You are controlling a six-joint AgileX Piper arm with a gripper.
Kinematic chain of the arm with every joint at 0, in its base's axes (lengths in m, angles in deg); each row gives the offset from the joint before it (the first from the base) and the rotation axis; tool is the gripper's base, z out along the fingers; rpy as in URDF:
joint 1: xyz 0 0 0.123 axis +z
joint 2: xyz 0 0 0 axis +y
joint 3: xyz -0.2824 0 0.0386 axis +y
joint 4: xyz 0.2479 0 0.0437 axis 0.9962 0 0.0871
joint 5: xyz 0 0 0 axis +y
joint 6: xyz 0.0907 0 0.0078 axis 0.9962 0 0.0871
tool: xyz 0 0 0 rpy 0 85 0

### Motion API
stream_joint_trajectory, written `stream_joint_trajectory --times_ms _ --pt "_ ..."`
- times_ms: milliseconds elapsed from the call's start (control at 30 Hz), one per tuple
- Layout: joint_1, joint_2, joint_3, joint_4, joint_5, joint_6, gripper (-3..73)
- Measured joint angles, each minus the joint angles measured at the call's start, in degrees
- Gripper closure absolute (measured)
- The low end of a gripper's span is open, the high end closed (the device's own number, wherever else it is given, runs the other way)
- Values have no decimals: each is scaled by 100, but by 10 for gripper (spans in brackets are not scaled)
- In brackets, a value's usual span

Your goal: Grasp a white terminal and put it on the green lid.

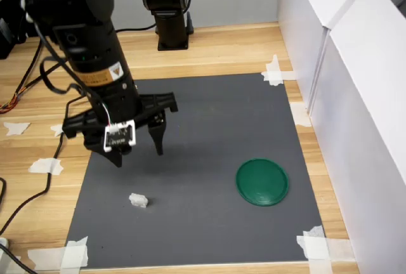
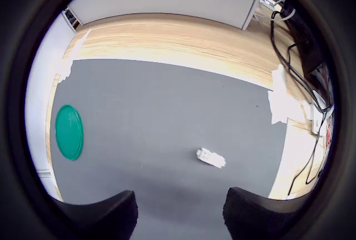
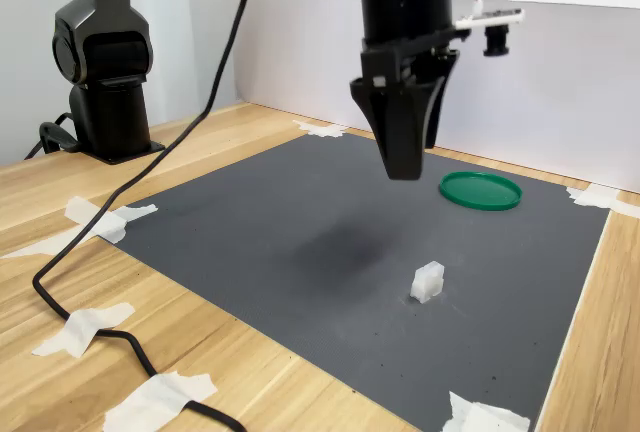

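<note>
White terminal [image 1: 138, 200] lies on the dark gray mat [image 1: 209, 115], lower left of the frame in the first exterior view, well in from the mat's front edge; in the second exterior view it's lower right of centre [image 3: 427, 282], in the wrist view just right of centre [image 2: 211, 158]. Nothing touches it; it sits alone on the mat, well apart from the lid.

Green lid [image 1: 262, 182] lies flat on the mat, lower right of centre in the first exterior view, upper right of centre in the second exterior view [image 3: 481, 191], far left in the wrist view [image 2: 69, 131].

Hand [image 1: 139, 150] hangs above the mat, left of centre in the first exterior view and top centre in the second exterior view [image 3: 402, 167], fingers pointing down, clear of the surface. It's released: fingers spread w/ a visible gap in the first exterior view & wrist view, nothing between them. A shadow falls on the mat below it. Terminal is nearer the camera than the hand in both exterior views, not under the fingertips.

Mat is taped at its corners w/ white tape [image 1: 275, 71] onto the wooden desk [image 1: 216, 49]. Farther back, a black stand [image 1: 170, 7] sits on the desk, top centre in the first exterior view; white panels [image 1: 355, 84] run along the first exterior view's right.
</note>
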Motion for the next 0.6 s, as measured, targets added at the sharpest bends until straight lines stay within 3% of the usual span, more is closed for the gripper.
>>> stream_joint_trajectory --times_ms 600 --pt "0 1048 -631 154 56 0 67"
